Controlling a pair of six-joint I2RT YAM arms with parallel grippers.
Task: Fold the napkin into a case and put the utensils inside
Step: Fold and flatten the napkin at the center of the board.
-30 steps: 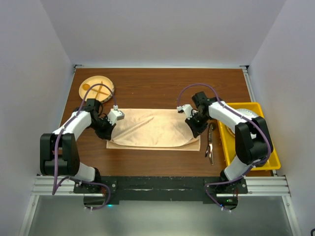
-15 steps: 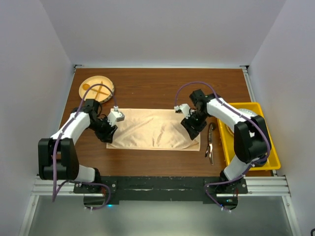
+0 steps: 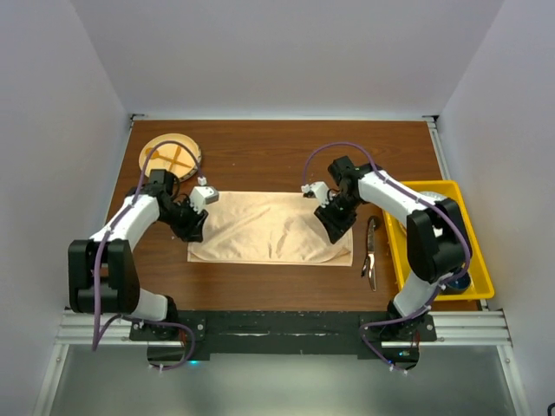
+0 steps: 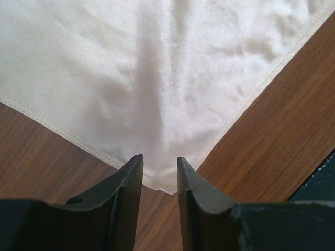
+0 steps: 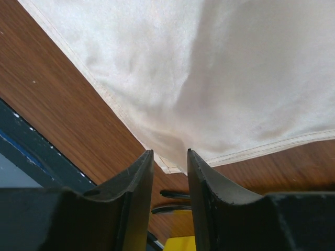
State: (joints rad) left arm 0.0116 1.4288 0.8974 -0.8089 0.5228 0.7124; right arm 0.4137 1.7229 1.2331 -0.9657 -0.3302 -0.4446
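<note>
The peach-orange napkin (image 3: 273,227) lies folded into a long flat band on the brown table. My left gripper (image 3: 194,224) is at its left end. In the left wrist view the fingers (image 4: 159,159) stand slightly apart, with the napkin's corner (image 4: 157,104) lying just between their tips and not pinched. My right gripper (image 3: 335,222) is at the right end. Its fingers (image 5: 170,152) are also slightly apart over the napkin's corner (image 5: 209,78). The dark utensils (image 3: 370,251) lie on the table right of the napkin and show between the right fingers (image 5: 170,194).
A round wooden plate (image 3: 156,146) with a pale wooden spoon and fork sits at the back left. A yellow bin (image 3: 438,260) stands at the right edge, just past the utensils. The table's dark front rail (image 5: 31,151) is close.
The raised fold of the napkin has come down and now lies flatter. Both grippers have moved slightly away from the near edge and inward along the napkin's ends.
</note>
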